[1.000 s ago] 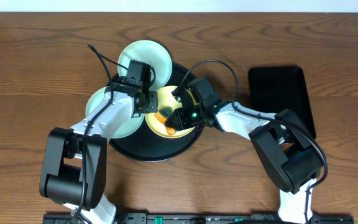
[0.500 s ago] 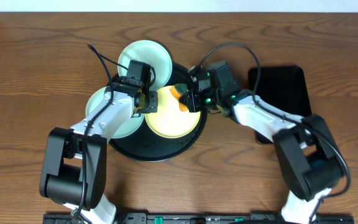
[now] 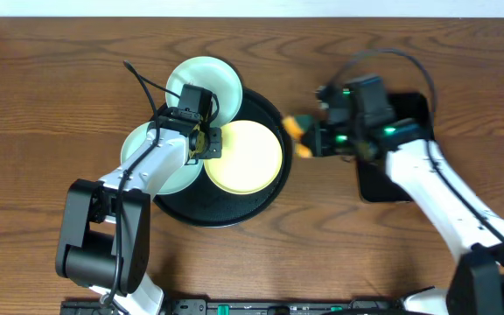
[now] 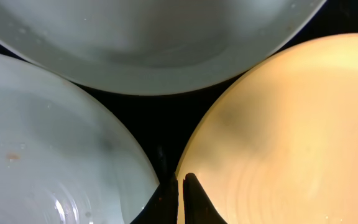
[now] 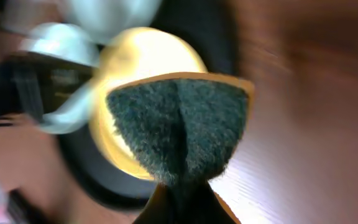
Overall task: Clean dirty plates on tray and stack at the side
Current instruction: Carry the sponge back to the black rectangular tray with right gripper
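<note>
A pale yellow plate (image 3: 245, 157) lies on the round black tray (image 3: 226, 212). Two mint-green plates, one at the back (image 3: 204, 83) and one on the left (image 3: 150, 162), overlap the tray's rim. My left gripper (image 3: 206, 144) is shut on the yellow plate's left rim (image 4: 291, 137); its tips (image 4: 181, 186) pinch that edge. The left mint plate (image 4: 48, 155) shows a tiny reddish speck. My right gripper (image 3: 311, 140) is shut on an orange sponge (image 3: 298, 136) with a dark green scouring face (image 5: 179, 124), above bare wood just right of the tray.
A smaller black rectangular tray (image 3: 409, 109) lies at the right, partly under my right arm. Cables loop above both wrists. The right wrist view is motion-blurred; in it the yellow plate (image 5: 148, 56) sits behind the sponge.
My right gripper has lifted the sponge off the yellow plate and swung it right, past the round tray's edge. The left gripper and the plates have stayed put.
</note>
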Controlling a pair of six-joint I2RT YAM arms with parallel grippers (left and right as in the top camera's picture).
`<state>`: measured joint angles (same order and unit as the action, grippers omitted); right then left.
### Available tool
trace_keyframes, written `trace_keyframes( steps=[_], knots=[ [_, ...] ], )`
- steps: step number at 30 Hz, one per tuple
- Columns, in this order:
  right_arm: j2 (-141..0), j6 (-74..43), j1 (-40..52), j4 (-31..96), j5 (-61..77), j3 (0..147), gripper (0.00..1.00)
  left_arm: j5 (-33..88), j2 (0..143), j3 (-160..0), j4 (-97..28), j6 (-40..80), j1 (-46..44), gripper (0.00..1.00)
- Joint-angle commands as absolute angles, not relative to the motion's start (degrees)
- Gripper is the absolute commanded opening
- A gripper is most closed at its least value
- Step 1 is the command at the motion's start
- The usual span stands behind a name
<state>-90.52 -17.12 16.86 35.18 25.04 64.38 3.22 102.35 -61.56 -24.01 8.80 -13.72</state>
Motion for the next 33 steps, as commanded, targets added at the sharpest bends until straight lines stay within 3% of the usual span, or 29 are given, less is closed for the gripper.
trace_keyframes(
  steps=[1, 5, 9, 22, 23, 24, 26, 28, 31, 33],
  knots=[
    [-88.99, -14.57, 13.39, 41.25, 12.62, 64.45, 0.01, 2.57, 101.47, -61.08, -24.08, 8.88, -13.58, 0.08],
    [-89.25, -14.48, 10.13, 48.95, -2.83, 63.92, 0.01, 3.46, 101.47, -61.08, -23.92, 8.88, -13.58, 0.08],
    [-89.25, -14.48, 9.1, 48.47, -12.6, 61.14, 0.01, 4.27, 101.47, -61.08, -23.66, 8.86, -13.58, 0.08],
    [-89.25, -11.66, 8.99, 22.41, -15.81, 43.03, 0.01, 4.27, 101.47, -61.08, -23.64, 8.86, -13.58, 0.08],
    [-89.25, -11.66, 8.99, 21.34, -15.05, 42.54, 0.05, 4.27, 101.47, -61.08, -23.64, 8.86, -13.58, 0.08],
    [-89.25, -11.66, 8.97, 20.4, -14.44, 42.17, 0.23, 4.27, 101.47, -61.08, -23.64, 8.86, -13.58, 0.08],
    [-89.25, -11.66, 8.97, 19.27, -14.33, 41.8, 0.47, 4.27, 101.47, -61.08, -23.64, 8.86, -13.58, 0.08],
    [-89.25, -11.66, 8.97, 18.74, -14.35, 41.78, 0.64, 4.27, 101.47, -61.08, -23.64, 8.86, -13.58, 0.08],
    [-89.25, -11.73, 8.97, 19.05, -14.28, 41.78, 0.64, 4.27, 101.47, -61.08, -23.64, 8.86, -13.58, 0.08],
    [-89.25, -11.73, 8.97, 19.88, -13.87, 41.78, 0.51, 4.27, 101.47, -61.08, -23.64, 8.86, -13.58, 0.08]
  ],
)
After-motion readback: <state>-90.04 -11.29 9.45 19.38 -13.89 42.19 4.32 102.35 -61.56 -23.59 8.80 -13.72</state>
